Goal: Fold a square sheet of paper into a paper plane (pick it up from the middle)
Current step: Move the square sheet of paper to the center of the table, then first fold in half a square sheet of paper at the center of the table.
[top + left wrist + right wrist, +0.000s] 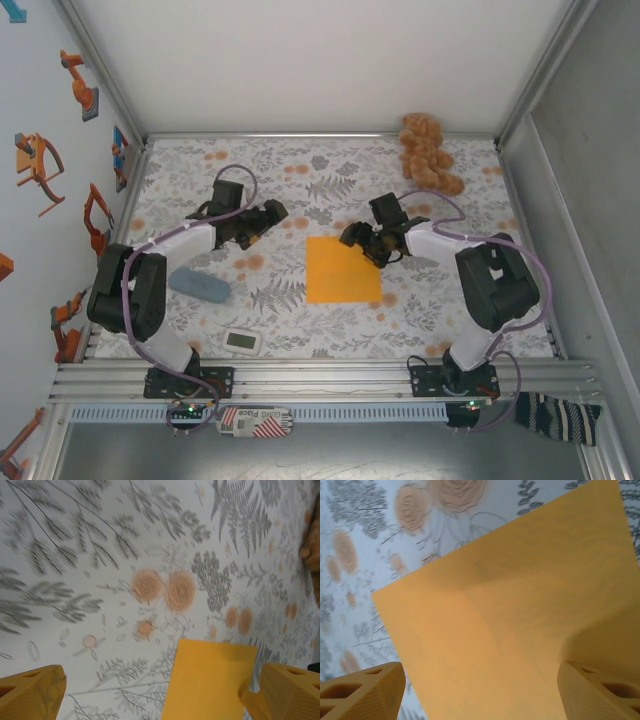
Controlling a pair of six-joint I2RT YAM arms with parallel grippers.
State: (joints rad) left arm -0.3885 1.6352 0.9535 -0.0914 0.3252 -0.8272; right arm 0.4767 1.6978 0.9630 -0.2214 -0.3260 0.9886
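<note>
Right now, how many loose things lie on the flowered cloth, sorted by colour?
Orange: 1, the paper sheet
Tan-brown: 1, the plush toy
Blue-grey: 1, a soft pad
White: 1, a small device
Total: 4

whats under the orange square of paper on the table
The square sheet of paper lies flat on the flower-print cloth, which shows all around it. The patch of cloth directly beneath it is covered, so whether anything thin lies there cannot be seen.
</note>
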